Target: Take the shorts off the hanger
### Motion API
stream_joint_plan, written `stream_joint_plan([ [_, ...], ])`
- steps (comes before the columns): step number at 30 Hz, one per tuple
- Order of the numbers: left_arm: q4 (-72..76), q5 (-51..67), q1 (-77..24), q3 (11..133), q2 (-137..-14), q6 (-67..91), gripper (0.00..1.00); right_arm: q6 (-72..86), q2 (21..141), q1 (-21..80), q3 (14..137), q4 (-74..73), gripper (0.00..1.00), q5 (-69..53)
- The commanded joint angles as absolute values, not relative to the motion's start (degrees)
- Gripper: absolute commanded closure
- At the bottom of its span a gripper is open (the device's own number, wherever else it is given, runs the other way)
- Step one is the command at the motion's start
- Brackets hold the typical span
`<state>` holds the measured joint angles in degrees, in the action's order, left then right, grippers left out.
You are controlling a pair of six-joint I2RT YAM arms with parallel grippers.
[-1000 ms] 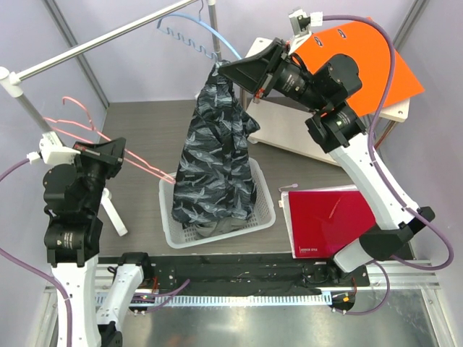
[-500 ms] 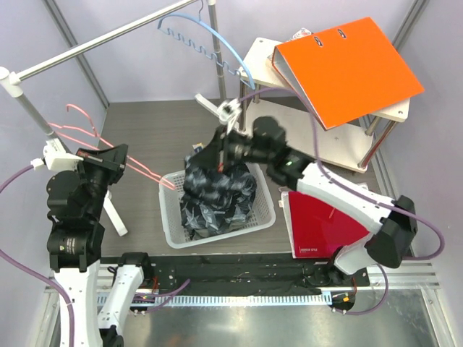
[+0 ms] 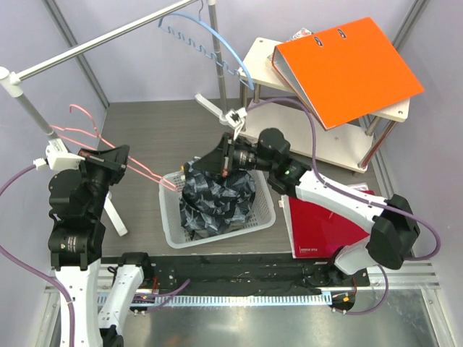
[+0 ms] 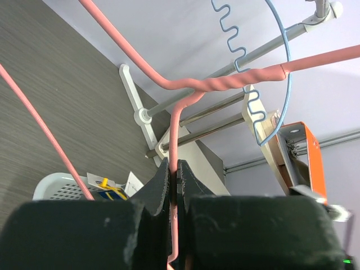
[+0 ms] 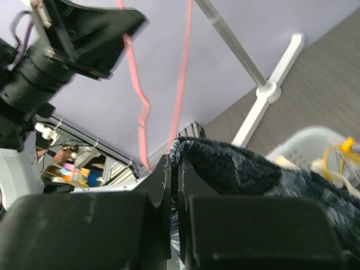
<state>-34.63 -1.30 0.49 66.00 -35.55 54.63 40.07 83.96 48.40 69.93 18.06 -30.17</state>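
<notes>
your right pincer is pinching a fold of the dark patterned shorts, closed tight on the cloth, and the shorts are heaping directly beneath it in the white laundry basket on the table. your left pincer is clamping the bare pink hanger, whose wire is running leftward from the basket rim, clear of the cloth.
</notes>
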Motion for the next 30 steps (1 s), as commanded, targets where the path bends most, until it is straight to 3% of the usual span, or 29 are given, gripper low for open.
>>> stream_joint_plan([
  [1, -33.93, -1.76, 0.53, 67.68, -35.07, 52.65, 1.0, 53.42, 86.91, 44.13, 54.52, 38.63, 0.99, -34.01],
  [6, -33.92, -1.32, 0.62, 67.41, -35.33, 52.56, 1.0, 56.96, 89.65, 39.03, 44.04, 44.13, 0.99, -33.14],
  [13, -33.66, -1.23, 0.53, 66.97, -35.25, 52.29, 1.0, 37.29, 83.33, 38.32, 53.77, 14.3, 0.99, -24.19],
  [19, -33.22, -0.88, 0.53, 65.66, -34.81, 52.56, 1.0, 29.36, 85.34, 39.37, 59.41, 3.78, 0.99, -22.85],
  [30, -32.78, 2.19, 0.53, 65.04, -35.07, 54.23, 1.0, 27.33, 108.35, 52.55, 61.26, 1.67, 0.99, -9.33],
])
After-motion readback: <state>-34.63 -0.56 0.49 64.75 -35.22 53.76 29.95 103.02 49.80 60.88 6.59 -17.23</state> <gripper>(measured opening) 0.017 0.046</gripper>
